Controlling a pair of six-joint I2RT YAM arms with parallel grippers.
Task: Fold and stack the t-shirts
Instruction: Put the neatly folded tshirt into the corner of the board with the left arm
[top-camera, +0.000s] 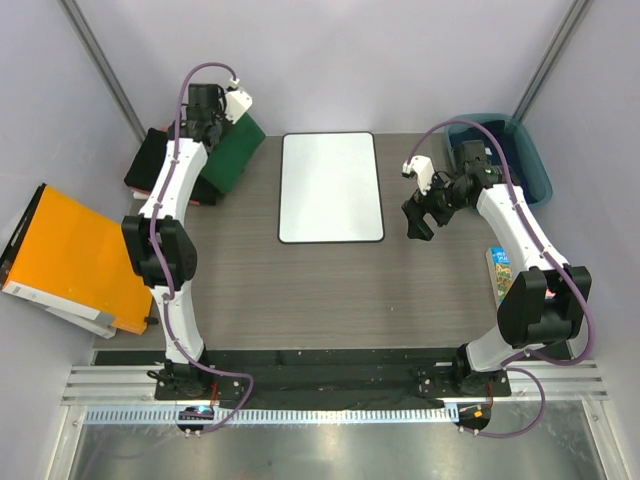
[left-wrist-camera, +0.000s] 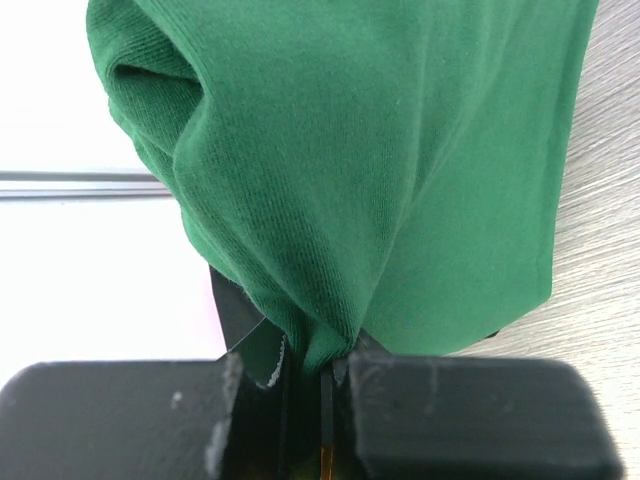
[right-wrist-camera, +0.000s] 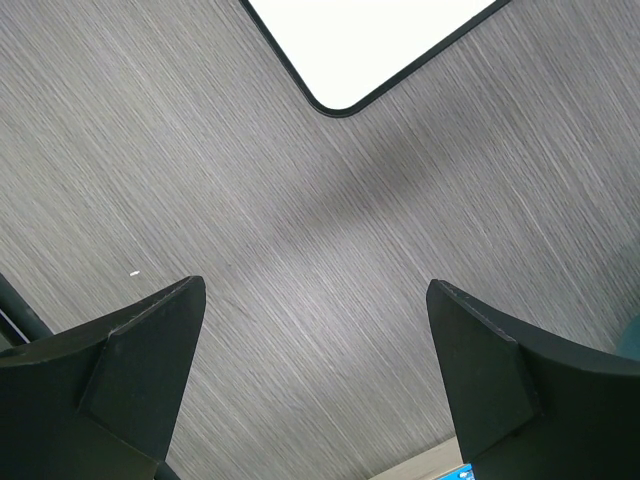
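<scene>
Closest to your left wrist camera, the left hand (left-wrist-camera: 325, 385) was clenched on a thin bunched fold of the dark green t-shirt (left-wrist-camera: 400, 180). The shirt hung folded from the fingers at the far left corner of the surface (top-camera: 300, 290), touching the black folded t-shirts (top-camera: 150, 165). The right hand (right-wrist-camera: 315, 288) was released and empty above bare surface near the white board (top-camera: 330, 187).

Risks you faced:
- The pinch held little cloth, so a quick pull could have let it slip.
- Hanging from one point would likely have left the shirt bunched, not flat.
- Dragging it could have disturbed the black folded t-shirts.
</scene>
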